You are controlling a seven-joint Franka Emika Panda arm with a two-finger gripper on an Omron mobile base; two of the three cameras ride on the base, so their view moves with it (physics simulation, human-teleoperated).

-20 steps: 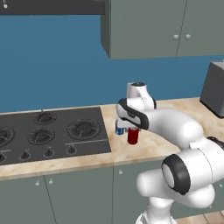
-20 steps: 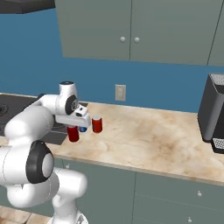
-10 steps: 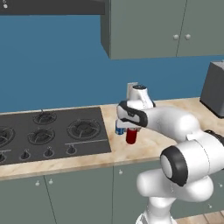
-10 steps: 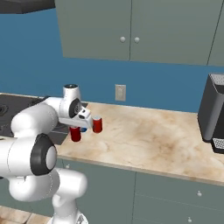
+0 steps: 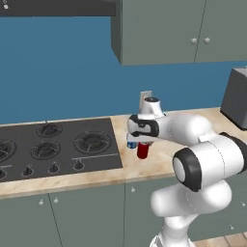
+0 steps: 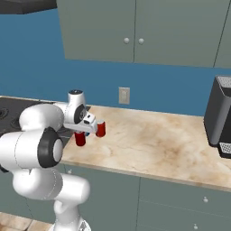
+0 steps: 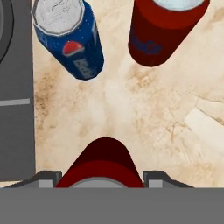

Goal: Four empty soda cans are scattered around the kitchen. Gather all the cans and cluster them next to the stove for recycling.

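The end effector [image 7: 100,175] is closed on a red can [image 7: 100,164], which sits between the two finger tips at the bottom centre of the hand view. In the left base view the held can [image 5: 142,150] hangs below the wrist at frame centre, just to the right of the stove [image 5: 58,147] edge; whether its base is touching the worktop [image 5: 164,159] or just above it cannot be told.

Two further cans stand upright on the worktop ahead of the hand. A blue can [image 7: 70,37] occupies the upper left of the hand view, close against the dark stove edge. A second red can [image 7: 164,30] stands at the upper right; in the right base view it [image 6: 100,128] appears just beside the hand. The two stand near one another but apart. No fourth can is in view here.

Assessment: the step in hand appears to be setting the held can down with the group beside the stove. To do it well:

- Keep the can vertical and lower it straight down until its base is seated on the worktop before releasing.
- Place it on the bare patch at centre of the hand view, short of both standing cans, so that neither is nudged.
- Keep it off the stove surface on the left.
- Part the fingers fully, then lift straight up; a sideways exit risks toppling a light empty can.
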